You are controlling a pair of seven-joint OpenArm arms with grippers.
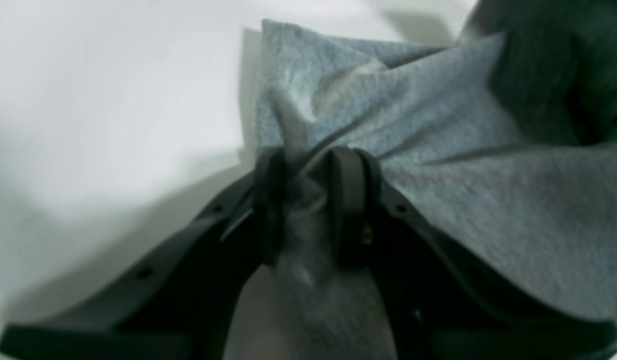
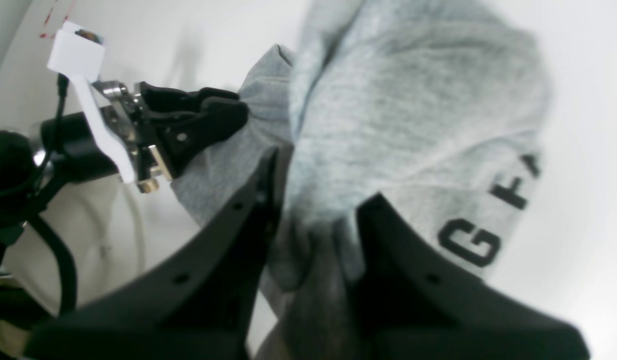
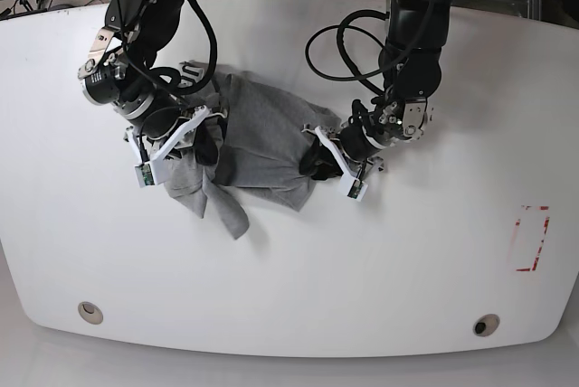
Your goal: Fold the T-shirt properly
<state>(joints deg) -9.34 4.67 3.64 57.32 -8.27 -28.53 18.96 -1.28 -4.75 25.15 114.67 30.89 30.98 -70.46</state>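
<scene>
Your left gripper [image 1: 308, 200] is clamped on a bunched edge of the T-shirt [image 1: 463, 165], cloth spilling away ahead of the jaws. Your right gripper [image 2: 313, 235] pinches the opposite end. Farther out, the shirt lies slack between both arms on the white table [image 3: 362, 287], long axis running gripper to gripper, neither arm nearer. Black lettering reads "G", then "H"; the rest is hidden.

A robotics lab, by the look of it: a bare white table [image 3: 289, 269] with red tape marks [image 3: 531, 239], two black robot arms bolted behind it, cables [image 3: 339, 48] trailing off (power strips beyond the edge).
</scene>
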